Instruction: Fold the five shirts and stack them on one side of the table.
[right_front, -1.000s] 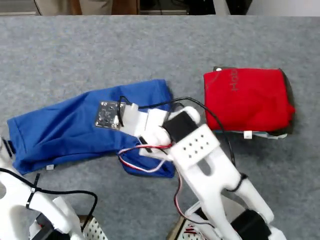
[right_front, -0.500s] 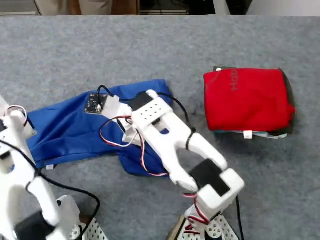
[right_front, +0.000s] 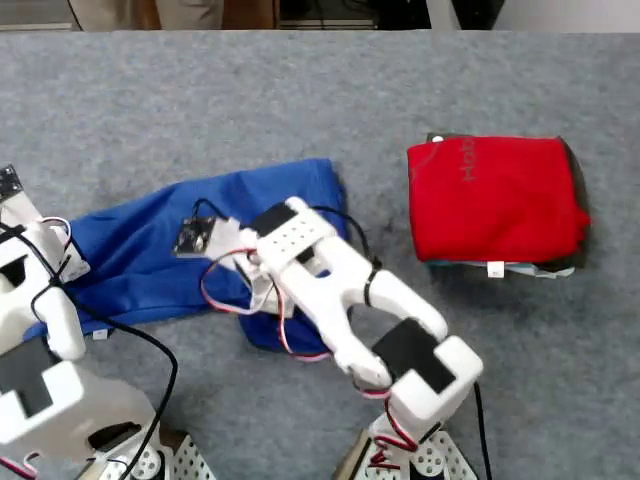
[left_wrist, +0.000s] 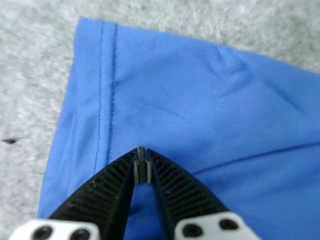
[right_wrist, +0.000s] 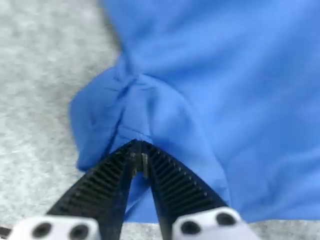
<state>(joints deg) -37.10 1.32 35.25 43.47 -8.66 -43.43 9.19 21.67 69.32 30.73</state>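
Pinching one blue shirt (right_front: 140, 262), both clamped: left pincer (left_wrist: 141, 153), right pincer (right_wrist: 139, 151); one folded red shirt (right_front: 495, 200) apart

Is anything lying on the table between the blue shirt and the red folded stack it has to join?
Nothing visible does: just bare grey table separates the blue shirt from the red stack.

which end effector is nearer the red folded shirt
Right. The right end effector grips the blue shirt at its end nearer the red folded shirt; the left end effector grips its far end.
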